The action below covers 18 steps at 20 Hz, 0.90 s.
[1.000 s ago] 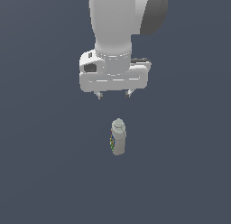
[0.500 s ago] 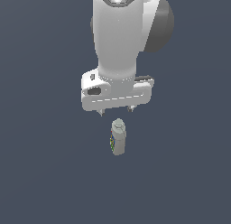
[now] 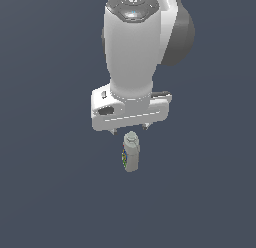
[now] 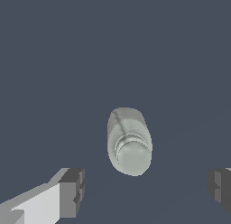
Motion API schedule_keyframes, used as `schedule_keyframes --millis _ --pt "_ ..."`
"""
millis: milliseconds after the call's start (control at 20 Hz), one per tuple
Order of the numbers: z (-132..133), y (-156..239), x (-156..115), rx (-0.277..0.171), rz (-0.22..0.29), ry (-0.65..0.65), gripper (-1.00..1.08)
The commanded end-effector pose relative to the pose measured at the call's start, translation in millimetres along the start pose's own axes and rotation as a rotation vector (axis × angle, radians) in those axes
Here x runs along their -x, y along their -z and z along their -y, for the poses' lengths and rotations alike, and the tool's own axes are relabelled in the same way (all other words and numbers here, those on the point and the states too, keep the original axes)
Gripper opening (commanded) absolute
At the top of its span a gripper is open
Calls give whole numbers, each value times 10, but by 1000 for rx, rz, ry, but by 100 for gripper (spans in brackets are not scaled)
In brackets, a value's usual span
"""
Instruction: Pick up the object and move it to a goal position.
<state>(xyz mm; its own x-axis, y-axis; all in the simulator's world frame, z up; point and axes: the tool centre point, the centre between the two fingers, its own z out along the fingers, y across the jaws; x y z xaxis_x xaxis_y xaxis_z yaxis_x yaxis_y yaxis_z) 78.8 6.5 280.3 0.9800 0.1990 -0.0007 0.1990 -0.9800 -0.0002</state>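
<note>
We are only at the approach: our gripper [image 4: 143, 191] hangs wide open above the upright bottle [image 3: 131, 152], which stands alone on the dark floor [image 3: 45, 192], so grasping, lifting and carrying remain.

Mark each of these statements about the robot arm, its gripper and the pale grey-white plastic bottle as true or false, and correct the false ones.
1. The pale grey-white plastic bottle with a ribbed cap stands upright on the dark surface. True.
2. The gripper is clamped on the bottle. False: its fingers are spread wide and touch nothing.
3. In the wrist view the bottle's cap faces the camera. True.
4. A second bottle lies beside the first. False: only one bottle is in view.
5. The gripper hangs above the bottle in the exterior view. True.
</note>
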Motion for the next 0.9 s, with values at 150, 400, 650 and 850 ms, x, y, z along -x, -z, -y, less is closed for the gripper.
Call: schedule_keyframes --millis 150,400,650,850 --pt "-1 -54 0 0 0 0 100" --pt "1 -278 3 0 -1 1 100" --pt "0 -466 2 0 -1 2 100" --pt "0 -500 -10 0 -1 2 100"
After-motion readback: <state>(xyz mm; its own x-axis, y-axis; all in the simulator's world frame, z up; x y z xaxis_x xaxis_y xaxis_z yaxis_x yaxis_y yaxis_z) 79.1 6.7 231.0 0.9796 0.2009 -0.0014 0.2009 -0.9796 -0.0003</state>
